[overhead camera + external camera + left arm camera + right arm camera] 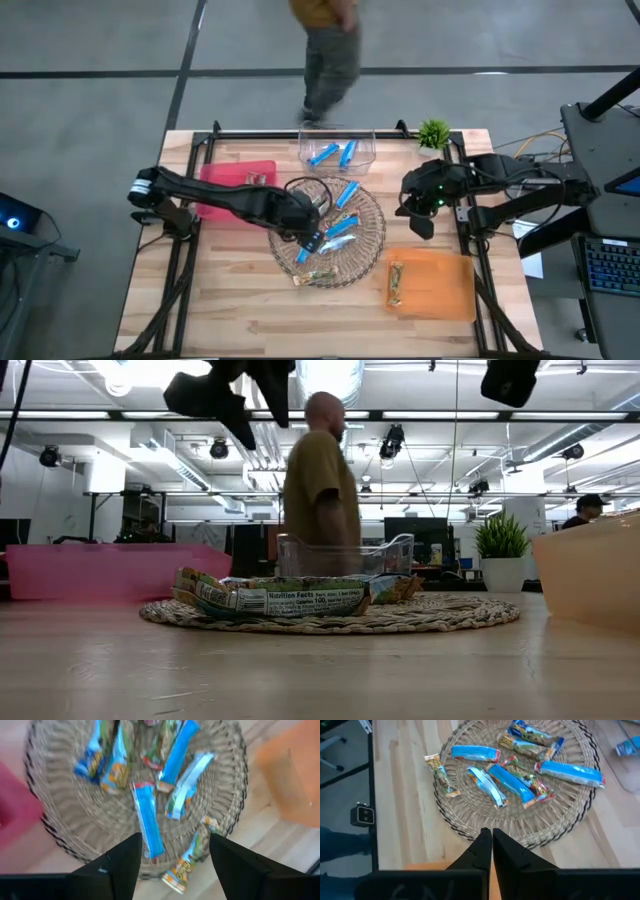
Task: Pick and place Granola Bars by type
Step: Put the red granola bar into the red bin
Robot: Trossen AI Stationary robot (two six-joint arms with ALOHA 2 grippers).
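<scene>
Bare table lies before the wicker tray; pink bin and orange bin flank it.

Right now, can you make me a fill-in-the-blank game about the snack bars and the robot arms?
1. The left gripper hovers with its fingers ___ over the round wicker tray.
2. The clear plastic bin holds only ___ bars.
3. One brownish-green granola bar lies in the ___ bin.
4. The right gripper is ___.

Missing words: open; blue; orange; shut
</scene>
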